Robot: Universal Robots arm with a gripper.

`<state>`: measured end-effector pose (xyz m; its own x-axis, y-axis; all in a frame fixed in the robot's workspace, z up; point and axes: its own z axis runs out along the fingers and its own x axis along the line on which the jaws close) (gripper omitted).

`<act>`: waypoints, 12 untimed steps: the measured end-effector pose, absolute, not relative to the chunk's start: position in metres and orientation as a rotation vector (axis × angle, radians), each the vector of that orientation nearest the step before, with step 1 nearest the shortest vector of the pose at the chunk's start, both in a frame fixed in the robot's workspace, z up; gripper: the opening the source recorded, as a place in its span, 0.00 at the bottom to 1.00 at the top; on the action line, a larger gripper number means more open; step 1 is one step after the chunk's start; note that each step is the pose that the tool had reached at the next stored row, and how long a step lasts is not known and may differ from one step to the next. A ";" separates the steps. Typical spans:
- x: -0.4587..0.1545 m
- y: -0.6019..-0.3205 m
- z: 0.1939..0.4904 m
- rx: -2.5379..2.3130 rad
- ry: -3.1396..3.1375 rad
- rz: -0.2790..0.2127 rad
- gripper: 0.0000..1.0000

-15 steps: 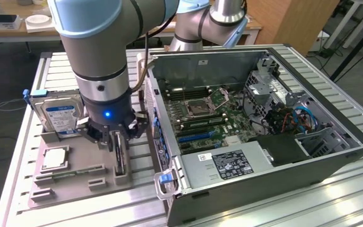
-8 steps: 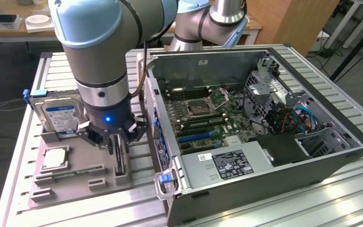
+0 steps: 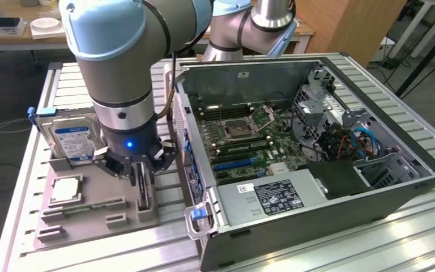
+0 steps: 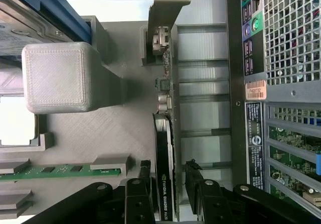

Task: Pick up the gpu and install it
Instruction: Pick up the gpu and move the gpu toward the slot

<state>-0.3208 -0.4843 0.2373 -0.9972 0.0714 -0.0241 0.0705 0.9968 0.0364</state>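
**Entry: gpu.** It stood on its long edge in a slot of the grey fixture tray, on the side nearest the computer case. Its pale bracket was at the end nearer the arm's base. The upright pose seemed meant to leave both flat faces free for a grasp from above.

**Gripper.** It was low over the card. Its fingers were spread, one on each side, with a slim gap at each face and nothing pinched.

**Tray contents.**
- hard drive, upright
- processor chip, flat
- memory stick, in its cradle
- the gpu

**Case contents.** The case lay open with its interior facing up, apparently for access from above.
- motherboard
- power supply
- blue cables
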 end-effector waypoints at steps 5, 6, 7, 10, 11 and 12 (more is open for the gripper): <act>-0.321 -0.484 0.237 0.111 3.114 0.055 0.42; -0.321 -0.484 0.237 0.111 3.114 0.055 0.42; -0.321 -0.484 0.237 0.111 3.114 0.055 0.42; -0.321 -0.484 0.237 0.111 3.114 0.055 0.42; -0.321 -0.484 0.237 0.111 3.114 0.055 0.40; -0.321 -0.484 0.237 0.111 3.114 0.055 0.40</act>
<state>-0.3208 -0.4843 0.2368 -0.9972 0.0715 -0.0241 0.0706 0.9968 0.0363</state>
